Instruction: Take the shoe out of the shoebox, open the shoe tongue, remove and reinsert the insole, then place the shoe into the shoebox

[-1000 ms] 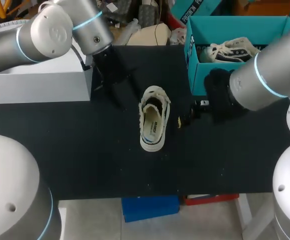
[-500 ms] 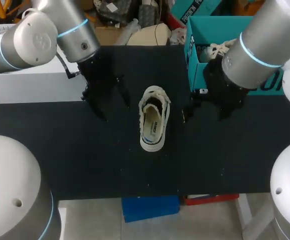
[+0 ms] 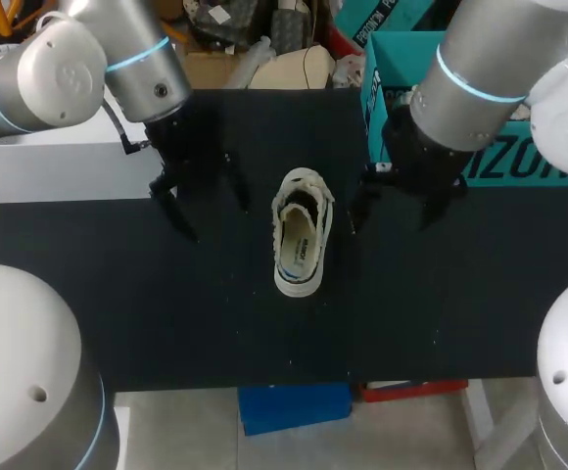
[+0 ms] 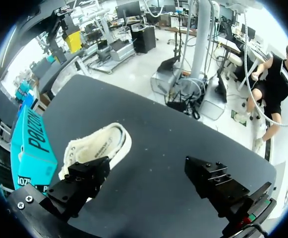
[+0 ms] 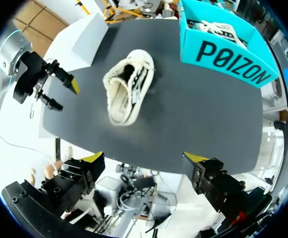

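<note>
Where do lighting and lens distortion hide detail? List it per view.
Head view: the left pincer and right pincer, both black, nearly merge with the black table, while the pale shoe stands out clearly. Left wrist view: the table's straight edge bows into a curve. Right wrist view: the shoebox walls bend and splay from the fisheye lens.

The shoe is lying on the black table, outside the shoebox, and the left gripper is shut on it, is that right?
No. The shoe lies on the black table, outside the shoebox, but the left gripper is open, not touching it; the left wrist view shows its fingers spread with nothing between them.
</note>
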{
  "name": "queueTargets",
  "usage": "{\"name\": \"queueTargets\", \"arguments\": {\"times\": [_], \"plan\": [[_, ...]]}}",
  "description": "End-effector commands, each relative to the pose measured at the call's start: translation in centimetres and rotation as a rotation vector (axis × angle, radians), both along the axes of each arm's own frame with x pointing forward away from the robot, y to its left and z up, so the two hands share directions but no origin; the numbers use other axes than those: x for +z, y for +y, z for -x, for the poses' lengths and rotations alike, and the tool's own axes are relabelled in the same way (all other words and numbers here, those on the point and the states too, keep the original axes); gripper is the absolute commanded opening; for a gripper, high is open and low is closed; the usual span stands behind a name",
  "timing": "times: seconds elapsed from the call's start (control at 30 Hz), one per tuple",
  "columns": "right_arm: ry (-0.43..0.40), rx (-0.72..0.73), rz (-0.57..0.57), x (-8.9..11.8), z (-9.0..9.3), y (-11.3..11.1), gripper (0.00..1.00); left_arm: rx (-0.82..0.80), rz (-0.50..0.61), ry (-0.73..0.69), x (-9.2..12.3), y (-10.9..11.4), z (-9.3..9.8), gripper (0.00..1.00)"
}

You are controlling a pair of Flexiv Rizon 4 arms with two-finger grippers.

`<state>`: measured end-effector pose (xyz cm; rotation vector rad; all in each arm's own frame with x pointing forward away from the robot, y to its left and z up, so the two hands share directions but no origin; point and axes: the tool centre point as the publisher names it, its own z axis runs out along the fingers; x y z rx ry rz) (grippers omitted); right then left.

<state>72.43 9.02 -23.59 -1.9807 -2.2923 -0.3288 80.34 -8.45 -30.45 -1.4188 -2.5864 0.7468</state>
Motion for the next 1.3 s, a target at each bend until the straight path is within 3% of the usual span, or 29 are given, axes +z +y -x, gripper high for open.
{"name": "queueTargets", "arguments": {"times": [0.03,0.23,0.47,0.6,0.77,0.87,1.3], "plan": [[0.0,-0.001,0.002,-0.1,0.0,0.1,1.0,0.001,-0.005,-0.002,0.0,0.0,0.1,1.0],[0.0,-0.001,0.002,-0.1,0.0,0.1,1.0,0.132,-0.119,0.021,0.3,-1.0,0.5,1.0],[0.0,-0.001,0.002,-0.1,0.0,0.1,1.0,0.289,-0.18,0.005,1.3,-1.5,0.1,1.0],[0.0,-0.001,0.002,-0.1,0.0,0.1,1.0,0.203,-0.199,-0.129,0.8,-1.7,0.1,1.0],[0.0,-0.001,0.002,-0.1,0.0,0.1,1.0,-0.09,-0.135,-0.218,0.0,-2.1,0.6,1.0],[0.0,-0.001,0.002,-0.1,0.0,0.1,1.0,-0.206,-0.217,-0.285,-0.7,-2.3,0.2,1.0],[0.0,-0.001,0.002,-0.1,0.0,0.1,1.0,-0.212,-0.242,-0.29,-0.8,-2.3,-0.1,1.0]]}}
